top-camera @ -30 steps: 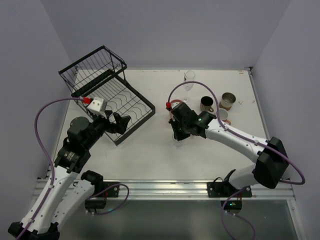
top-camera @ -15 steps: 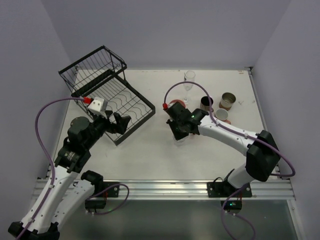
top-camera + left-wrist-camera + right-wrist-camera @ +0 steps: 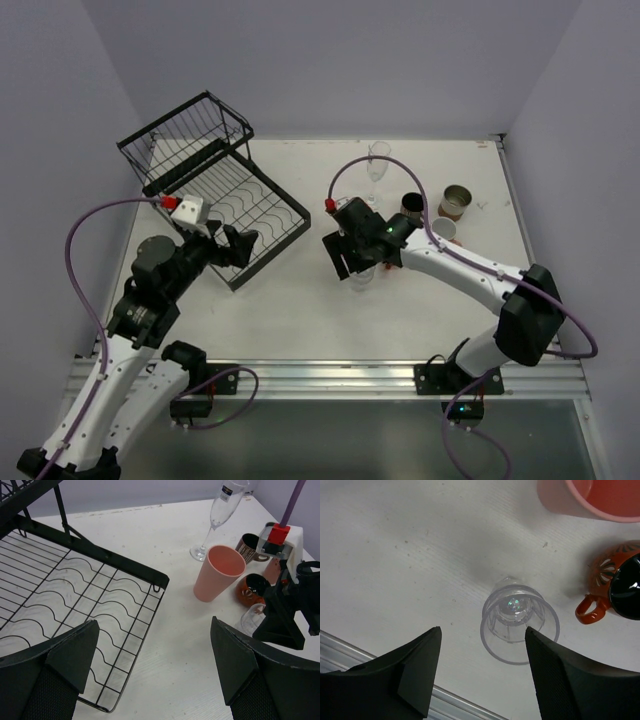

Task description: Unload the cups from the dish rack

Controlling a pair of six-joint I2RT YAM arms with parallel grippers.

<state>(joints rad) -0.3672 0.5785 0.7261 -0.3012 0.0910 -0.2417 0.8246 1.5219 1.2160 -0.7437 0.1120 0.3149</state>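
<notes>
The black wire dish rack (image 3: 215, 190) sits at the far left, and its slotted tray (image 3: 75, 595) shows bare wires. My left gripper (image 3: 240, 245) hangs open over the rack's near corner (image 3: 153, 625), holding nothing. A short clear glass (image 3: 519, 625) stands upright on the table. My right gripper (image 3: 482, 632) is open just above it, fingers apart from the glass (image 3: 362, 275). Beside it are an orange-red mug (image 3: 615, 587) and a salmon tumbler (image 3: 219, 573).
A tall stemmed glass (image 3: 378, 160), a brown cup (image 3: 413, 207), a silvery cup (image 3: 456, 201) and a small pale cup (image 3: 444, 231) stand at the back right. The table's metal front rail (image 3: 350, 650) runs close below the clear glass.
My right gripper has opened and let go of the short clear glass, which now stands free on the table. The left arm has barely moved.
</notes>
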